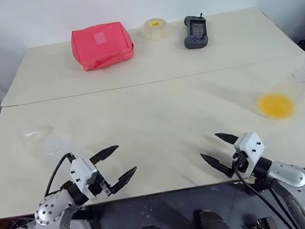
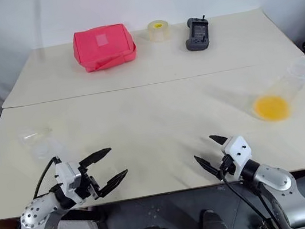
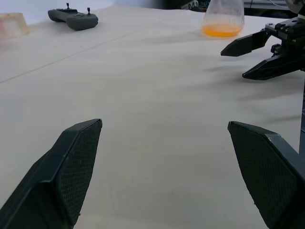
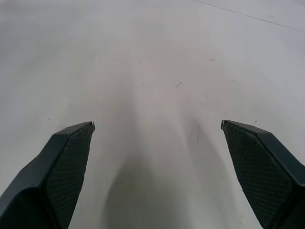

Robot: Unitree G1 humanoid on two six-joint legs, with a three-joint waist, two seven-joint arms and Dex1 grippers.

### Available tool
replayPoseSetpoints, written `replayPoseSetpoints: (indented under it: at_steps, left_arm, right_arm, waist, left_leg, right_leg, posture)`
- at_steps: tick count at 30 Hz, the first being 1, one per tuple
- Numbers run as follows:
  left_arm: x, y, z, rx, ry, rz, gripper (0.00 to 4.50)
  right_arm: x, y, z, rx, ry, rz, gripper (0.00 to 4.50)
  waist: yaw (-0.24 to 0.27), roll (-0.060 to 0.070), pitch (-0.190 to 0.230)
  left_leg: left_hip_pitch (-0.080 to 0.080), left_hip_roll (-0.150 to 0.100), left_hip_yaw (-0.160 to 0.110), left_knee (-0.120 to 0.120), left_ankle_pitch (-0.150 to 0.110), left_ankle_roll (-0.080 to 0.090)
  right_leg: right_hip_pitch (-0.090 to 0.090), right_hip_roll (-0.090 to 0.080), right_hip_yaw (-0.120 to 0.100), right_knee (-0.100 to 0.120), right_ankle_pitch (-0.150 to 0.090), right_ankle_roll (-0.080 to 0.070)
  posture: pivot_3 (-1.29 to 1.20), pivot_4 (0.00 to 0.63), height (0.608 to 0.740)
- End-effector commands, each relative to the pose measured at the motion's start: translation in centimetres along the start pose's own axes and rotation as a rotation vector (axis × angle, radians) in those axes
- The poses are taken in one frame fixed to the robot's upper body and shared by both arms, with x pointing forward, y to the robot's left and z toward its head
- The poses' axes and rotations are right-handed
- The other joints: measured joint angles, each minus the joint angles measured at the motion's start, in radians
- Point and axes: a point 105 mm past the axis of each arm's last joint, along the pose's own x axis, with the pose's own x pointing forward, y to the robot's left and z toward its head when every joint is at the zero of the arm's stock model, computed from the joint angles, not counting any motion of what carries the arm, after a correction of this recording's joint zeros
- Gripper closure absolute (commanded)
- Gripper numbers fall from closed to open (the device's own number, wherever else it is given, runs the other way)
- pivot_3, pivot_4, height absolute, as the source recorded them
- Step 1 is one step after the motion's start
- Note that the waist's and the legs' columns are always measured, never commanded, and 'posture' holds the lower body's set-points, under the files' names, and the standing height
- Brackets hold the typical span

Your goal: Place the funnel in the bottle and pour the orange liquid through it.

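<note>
Left eye view: I've got both arms low at the near edge of the table (image 1: pixel 152 114), nothing held. Left gripper (image 1: pixel 116 168) has its fingers spread wide and empty, aimed inward toward the middle. Right gripper (image 1: pixel 215 150) is the same, jaws wide apart and empty, aimed inward from the other side.

Flask with the orange liquid (image 1: pixel 276 105) sits on the right side of the table near its edge, ahead of the right gripper and well apart from it. It's a clear cone-shaped vessel with a rimmed mouth; liquid is pooled at the base. Left wrist view shows the same vessel standing upright behind the right gripper's fingers.

On the left side, ahead of the left gripper, there's a faint clear item (image 1: pixel 41 138) on the table. I can't tell whether it's the funnel, the bottle, or both.

Far side of the table: red pouch (image 1: pixel 102 44), tape roll (image 1: pixel 155 28) with a yellow core, dark handheld controller (image 1: pixel 195 31), all in a row.
</note>
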Motion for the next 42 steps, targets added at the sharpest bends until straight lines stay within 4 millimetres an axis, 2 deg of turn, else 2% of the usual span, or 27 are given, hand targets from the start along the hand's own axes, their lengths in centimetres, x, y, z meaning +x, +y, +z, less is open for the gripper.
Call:
replayPoseSetpoints:
  at_steps: [1, 6, 10, 12, 17, 18, 20, 23, 30, 37, 40, 42]
  left_arm:
    - [0.5, -0.4, 0.9, -0.004, -0.025, -0.032, 0.00]
    - [0.7, -0.2, 1.0, -0.025, -0.018, -0.006, 0.00]
    - [1.0, 0.1, 1.4, -0.128, -0.045, 0.038, 0.00]
    - [1.1, 0.0, 1.5, -0.075, -0.038, 0.045, 0.00]
    - [0.4, -0.6, -0.2, -0.110, 0.103, 0.068, 0.00]
    - [0.3, -0.5, -0.1, -0.130, 0.107, 0.080, 0.00]
    - [-0.1, -0.7, 1.1, -0.115, 0.044, 0.084, 0.00]
    - [-1.7, -0.5, 2.1, -0.114, 0.005, 0.149, 0.00]
    - [-6.9, -0.2, 3.1, -0.117, 0.016, 0.267, 0.00]
    - [-13.7, 2.6, 4.2, -0.129, 0.013, 0.575, 0.00]
    - [-15.0, 4.0, 4.3, -0.071, 0.029, 0.632, 0.00]
    - [-14.8, 4.6, 4.5, -0.046, 0.023, 0.629, 0.00]
  right_arm:
    - [0.3, 0.0, 1.3, -0.032, -0.052, -0.001, 0.03]
    - [0.5, -0.2, 1.4, -0.034, -0.055, 0.000, 0.03]
    - [0.8, -0.1, 1.7, -0.035, -0.061, 0.006, 0.03]
    - [0.9, -0.2, 1.7, -0.036, -0.060, 0.011, 0.03]
    - [1.4, -0.4, 1.9, -0.042, -0.065, 0.040, 0.03]
    - [1.5, -0.5, 2.0, -0.042, -0.066, 0.048, 0.03]
    - [1.9, -0.7, 2.3, -0.038, -0.073, 0.069, 0.03]
    - [2.7, -0.8, 2.8, -0.037, -0.080, 0.110, 0.03]
    - [4.2, -1.0, 3.5, -0.049, -0.098, 0.182, 0.03]
    - [5.3, -1.6, 4.9, -0.045, -0.143, 0.192, 0.03]
    - [5.4, -1.6, 5.4, -0.038, -0.152, 0.197, 0.03]
    - [5.3, -1.4, 5.6, -0.032, -0.155, 0.209, 0.03]
  waist:
    - [0.000, 0.000, 0.000]
    - [0.000, 0.000, 0.000]
    - [0.000, 0.000, 0.000]
    - [0.000, 0.000, 0.000]
    - [-0.001, 0.000, 0.000]
    - [-0.001, 0.000, 0.000]
    - [-0.002, 0.000, 0.000]
    - [-0.003, 0.000, 0.000]
    - [-0.001, -0.001, 0.000]
    - [-0.001, -0.002, 0.001]
    - [0.000, -0.002, 0.001]
    - [0.002, -0.002, 0.001]
  left_leg:
    - [0.000, 0.000, 0.000, 0.000, 0.000, 0.000]
    - [0.000, 0.000, 0.000, 0.000, 0.000, 0.000]
    - [0.000, 0.000, 0.000, 0.000, 0.000, 0.000]
    - [0.000, 0.000, 0.000, 0.000, 0.000, 0.000]
    - [0.000, 0.000, 0.000, 0.000, 0.000, 0.000]
    - [0.000, 0.000, 0.000, 0.000, 0.000, 0.000]
    - [0.000, 0.000, 0.000, 0.000, 0.000, 0.000]
    - [0.000, 0.001, 0.000, 0.000, 0.000, 0.000]
    - [0.000, 0.001, 0.000, 0.000, 0.000, 0.000]
    - [0.000, 0.001, 0.000, 0.000, 0.000, 0.000]
    - [0.000, 0.001, 0.000, 0.000, 0.000, 0.000]
    - [0.000, 0.001, 0.000, 0.001, 0.000, 0.000]
  right_leg:
    - [0.000, 0.000, 0.000, 0.000, 0.000, 0.000]
    - [0.000, 0.000, 0.000, 0.000, 0.000, 0.000]
    - [0.000, 0.000, 0.000, 0.000, 0.000, 0.000]
    - [0.000, 0.000, 0.000, 0.000, 0.000, 0.000]
    - [0.000, 0.000, 0.000, 0.000, 0.000, 0.000]
    - [0.000, 0.000, 0.001, 0.000, 0.000, 0.000]
    - [0.000, 0.000, 0.001, 0.000, 0.000, 0.000]
    - [0.000, 0.000, 0.001, 0.000, 0.000, 0.000]
    - [0.000, 0.000, 0.002, -0.001, 0.000, 0.000]
    - [0.000, 0.000, 0.004, -0.001, 0.000, -0.001]
    - [0.000, 0.000, 0.004, -0.001, 0.000, -0.001]
    - [0.000, 0.000, 0.003, -0.001, 0.000, -0.001]
  posture:
    - [0.00, 0.150, 0.740]
    - [0.00, 0.150, 0.740]
    - [0.00, 0.150, 0.740]
    - [0.00, 0.150, 0.740]
    - [0.00, 0.150, 0.740]
    - [0.00, 0.150, 0.740]
    - [0.00, 0.150, 0.740]
    - [0.00, 0.150, 0.740]
    - [0.00, 0.150, 0.740]
    - [0.00, 0.150, 0.740]
    - [0.00, 0.150, 0.740]
    - [0.00, 0.150, 0.740]
